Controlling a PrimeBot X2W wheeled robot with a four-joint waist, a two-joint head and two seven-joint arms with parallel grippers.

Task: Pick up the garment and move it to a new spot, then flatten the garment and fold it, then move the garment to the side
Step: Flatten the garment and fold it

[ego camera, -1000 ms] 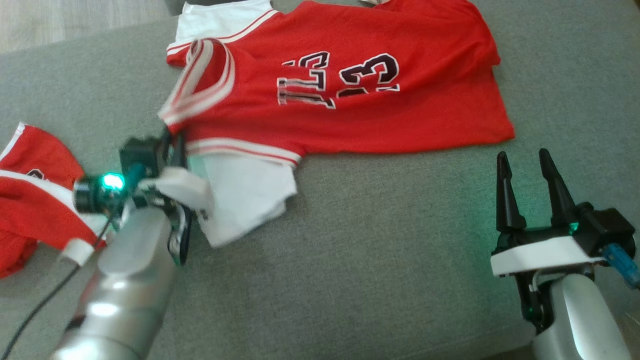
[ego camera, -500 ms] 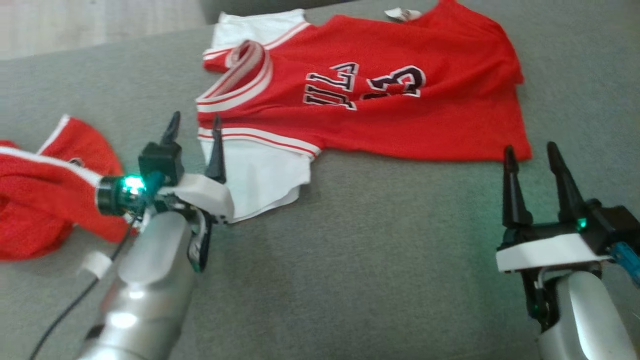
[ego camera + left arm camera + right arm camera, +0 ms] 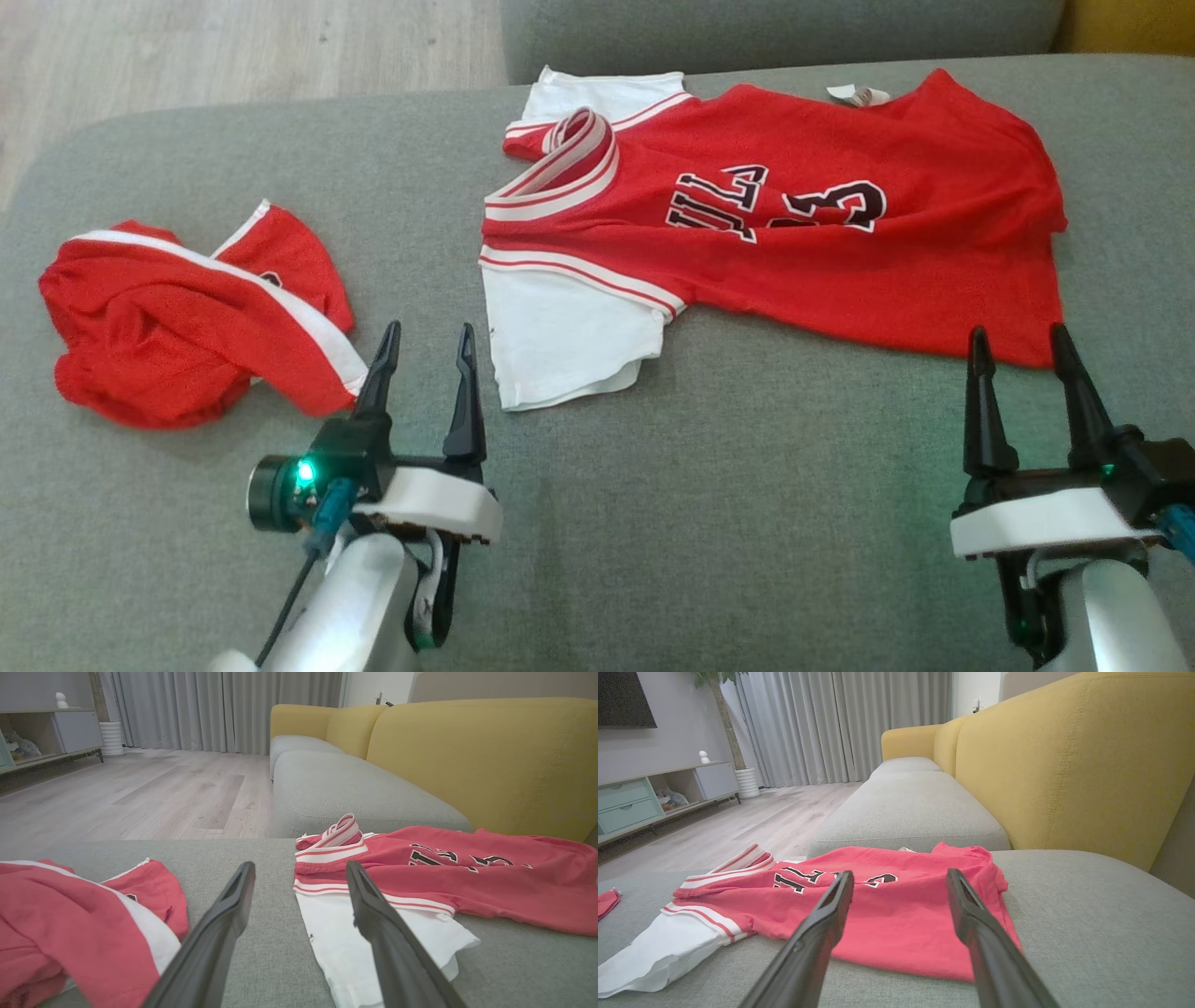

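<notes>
A red jersey with white sleeves and dark numerals [image 3: 803, 233] lies spread on the grey sofa seat [image 3: 709, 504], its collar folded up at the left. The same jersey [image 3: 467, 877] [image 3: 887, 905] appears in both wrist views. My left gripper [image 3: 428, 343] is open and empty, just in front of the jersey's white sleeve [image 3: 560, 341]. My right gripper [image 3: 1018, 341] is open and empty too, its fingertips at the jersey's near right hem.
A second red garment with a white stripe [image 3: 196, 322] lies bunched at the left of the seat, close to my left gripper. The yellow sofa back [image 3: 1064, 760] rises beyond the jersey. A wooden floor [image 3: 233, 47] lies past the seat's far left edge.
My left gripper has let go of the jersey's left side and drawn back toward me, open. The head camera has shifted, so the whole scene sits lower and to the right.
</notes>
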